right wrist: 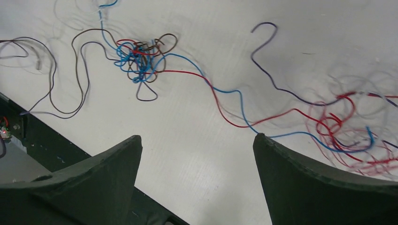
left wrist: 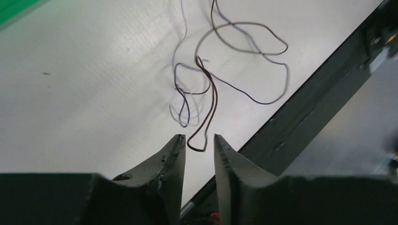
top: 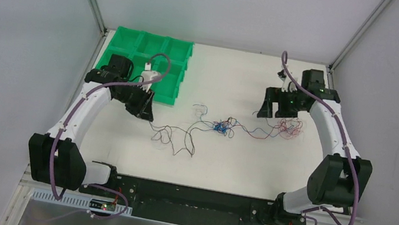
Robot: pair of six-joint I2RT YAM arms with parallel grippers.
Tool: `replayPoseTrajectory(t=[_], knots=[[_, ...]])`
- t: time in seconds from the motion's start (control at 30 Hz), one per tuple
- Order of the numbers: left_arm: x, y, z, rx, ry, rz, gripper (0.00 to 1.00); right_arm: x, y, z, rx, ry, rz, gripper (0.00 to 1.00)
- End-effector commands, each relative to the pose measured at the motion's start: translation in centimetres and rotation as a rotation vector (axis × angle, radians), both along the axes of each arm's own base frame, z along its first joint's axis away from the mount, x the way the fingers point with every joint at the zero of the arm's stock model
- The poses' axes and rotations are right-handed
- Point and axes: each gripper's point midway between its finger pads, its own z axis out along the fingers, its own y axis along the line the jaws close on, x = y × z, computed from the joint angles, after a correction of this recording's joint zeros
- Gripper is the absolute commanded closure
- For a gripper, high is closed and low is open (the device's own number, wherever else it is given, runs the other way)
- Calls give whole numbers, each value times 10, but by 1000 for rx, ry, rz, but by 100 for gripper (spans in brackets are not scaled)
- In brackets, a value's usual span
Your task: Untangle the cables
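The cables lie across the middle of the white table. A knot of blue, red and black wires (top: 221, 128) sits at the centre, a loose red bundle (top: 290, 127) to its right, and black loops (top: 172, 138) to its left. My left gripper (top: 141, 104) hovers left of the black loops. In the left wrist view the gripper (left wrist: 199, 140) has its jaws a narrow gap apart, with the end of a black wire loop (left wrist: 206, 103) between the tips. My right gripper (top: 266, 107) is wide open and empty (right wrist: 197, 138), above bare table between the knot (right wrist: 138, 58) and the red bundle (right wrist: 347, 126).
A green compartment bin (top: 151, 60) stands at the back left, behind the left gripper. A thin white wire loop (top: 200, 110) lies near the centre. The black base rail (top: 190, 198) runs along the near edge and also shows in the left wrist view (left wrist: 319, 98) and the right wrist view (right wrist: 42, 140).
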Motion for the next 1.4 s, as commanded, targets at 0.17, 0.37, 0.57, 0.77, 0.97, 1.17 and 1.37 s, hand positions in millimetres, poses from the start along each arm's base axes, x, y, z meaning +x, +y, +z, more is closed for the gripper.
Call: replayPoseTrajectory(t=[0.17, 0.37, 0.57, 0.77, 0.97, 1.17, 1.37], knots=[[-5, -7, 17, -7, -200, -237, 22, 0, 79, -32, 24, 66, 115, 12], [41, -62, 18, -95, -216, -161, 25, 16, 95, -56, 24, 95, 70, 16], [83, -118, -16, -169, -112, 36, 25, 25, 100, -77, 9, 117, 30, 16], [105, -142, -58, -163, -9, 108, 23, 22, 107, -93, -32, 132, 44, 17], [105, -157, -93, -131, 46, 122, 30, 15, 112, -113, -77, 190, 55, 21], [113, -163, -75, -162, 28, 118, 96, 11, 96, -131, -183, 225, 49, 43], [102, -146, 26, -260, -131, 69, 100, 6, 63, -139, -347, 205, 56, 100]])
